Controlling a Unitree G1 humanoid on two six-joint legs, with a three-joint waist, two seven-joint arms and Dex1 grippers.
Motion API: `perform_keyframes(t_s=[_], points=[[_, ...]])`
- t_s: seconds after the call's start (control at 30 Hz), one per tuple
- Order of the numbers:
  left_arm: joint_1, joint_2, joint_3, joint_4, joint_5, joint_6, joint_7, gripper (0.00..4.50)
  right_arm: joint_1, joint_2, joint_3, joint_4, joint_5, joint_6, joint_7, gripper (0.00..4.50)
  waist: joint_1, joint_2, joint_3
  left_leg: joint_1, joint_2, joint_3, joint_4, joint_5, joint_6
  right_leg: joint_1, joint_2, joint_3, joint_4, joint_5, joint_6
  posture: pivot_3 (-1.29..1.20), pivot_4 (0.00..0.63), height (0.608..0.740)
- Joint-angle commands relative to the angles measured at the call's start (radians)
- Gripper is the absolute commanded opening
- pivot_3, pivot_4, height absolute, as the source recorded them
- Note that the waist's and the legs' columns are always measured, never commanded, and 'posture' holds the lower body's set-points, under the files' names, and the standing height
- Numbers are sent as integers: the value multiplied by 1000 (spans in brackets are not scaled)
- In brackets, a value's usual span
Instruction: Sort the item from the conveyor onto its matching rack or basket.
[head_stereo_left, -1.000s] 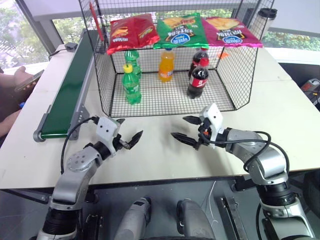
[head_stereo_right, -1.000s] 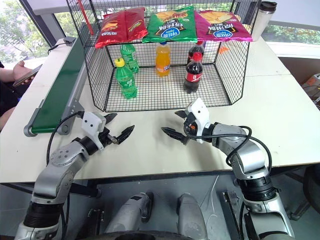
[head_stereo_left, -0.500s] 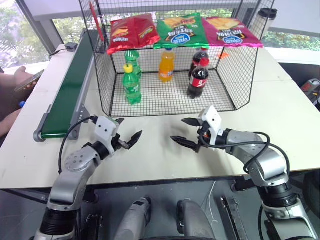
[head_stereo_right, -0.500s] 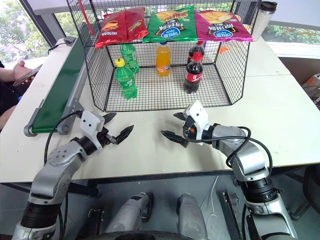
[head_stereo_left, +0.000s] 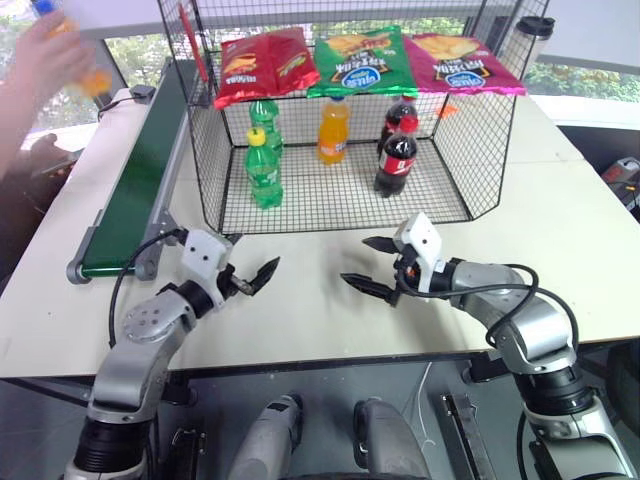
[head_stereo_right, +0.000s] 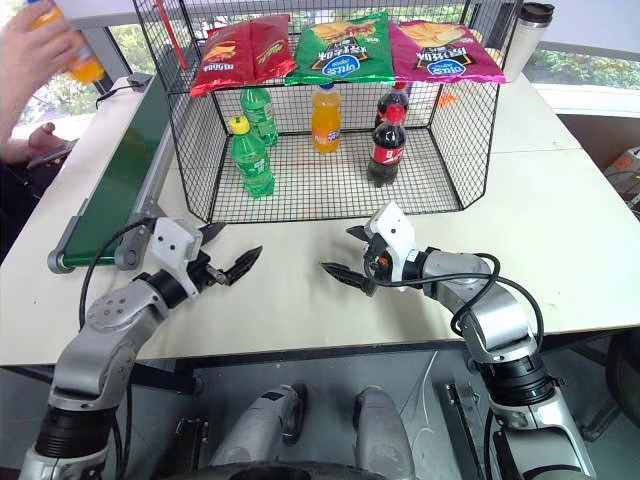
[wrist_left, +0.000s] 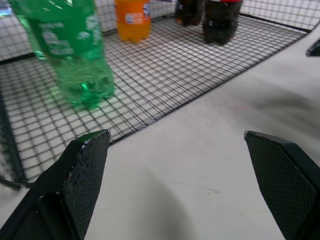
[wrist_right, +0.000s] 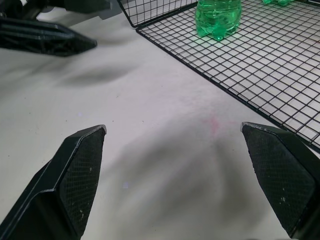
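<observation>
A person's hand holds the item (head_stereo_left: 88, 78), an orange soda bottle with a blue cap, in the air above the far end of the conveyor (head_stereo_left: 130, 190), blurred. The dark green belt runs along the table's left side with nothing on it. The black wire basket's lower compartment (head_stereo_left: 340, 195) stands at the table's middle back, its open front toward me. My left gripper (head_stereo_left: 255, 255) hovers open over the bare table in front of the basket. My right gripper (head_stereo_left: 355, 258) is open too, facing the left one, with nothing between its fingers.
Inside the basket stand two green bottles (head_stereo_left: 264, 170), an orange bottle with a blue cap (head_stereo_left: 333, 130) and two cola bottles (head_stereo_left: 397, 155). Chip bags (head_stereo_left: 362, 60) lie on its top shelf. A tumbler (head_stereo_left: 530, 40) stands behind at the right. White table lies between my grippers.
A person's hand with the orange soda bottle has come into view at the upper left, above the conveyor. Both grippers stay open and nearly still.
</observation>
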Motion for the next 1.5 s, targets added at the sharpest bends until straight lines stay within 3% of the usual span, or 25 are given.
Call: perform_keyframes(t_s=[0.03, 0.57, 0.87, 1.17, 1.5], points=[[-9, 10, 30, -37, -11, -1, 6, 4500, -7, 1, -2, -33, 9, -17, 6, 4470, 0, 0, 0, 0, 0, 0, 0, 0, 0, 0, 0, 0, 0, 0, 0, 0, 150, 739], [-17, 41, 58, -56, 14, -13, 24, 4500, -26, 5, 4, -40, 26, -11, 28, 4470, 0, 0, 0, 0, 0, 0, 0, 0, 0, 0, 0, 0, 0, 0, 0, 0, 150, 739], [16, 105, 253, -171, -112, 96, 32, 4500, -44, -25, 0, -114, 80, 3, 103, 4470, -2, 0, 0, -1, 0, 0, -1, 0, 0, -1, 0, 0, 0, 0, 0, 0, 150, 739], [12, 133, 461, -94, -217, 171, 77, 4500, -109, -25, 54, -135, 82, -27, 166, 4470, -1, 0, 0, -1, 0, 0, -1, 0, 0, -1, 0, 0, -1, 0, -1, 0, 150, 739], [82, 127, 574, -22, -239, 167, 114, 4500, -139, -17, 73, -94, 65, -50, 171, 4470, -1, 0, 0, -1, 1, 1, -1, 0, 0, -1, 0, 1, -1, 0, -1, 0, 150, 739]])
